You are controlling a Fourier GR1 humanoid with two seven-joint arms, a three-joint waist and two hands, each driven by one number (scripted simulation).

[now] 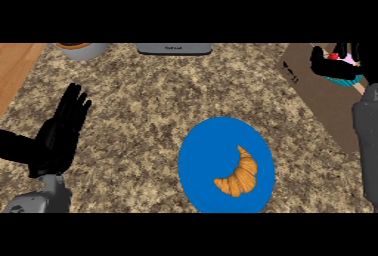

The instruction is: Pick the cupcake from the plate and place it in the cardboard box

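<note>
One blue plate [193, 165] carries a single croissant [239, 176]. Up and right of the plate, the right hand [325, 62] curls round one cupcake [344, 75], seemingly over the one cardboard box [325, 102]. Left of the plate, the left hand [63, 131] rests with fingers straight, holding nothing.

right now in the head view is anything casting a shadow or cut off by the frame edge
Head view: the left hand throws no clear shadow on the counter just beside its wrist; the croissant lies evenly lit on the blue plate, no glare; the right hand, curled round the cupcake over the cardboard box, is cut by the right edge.
</note>
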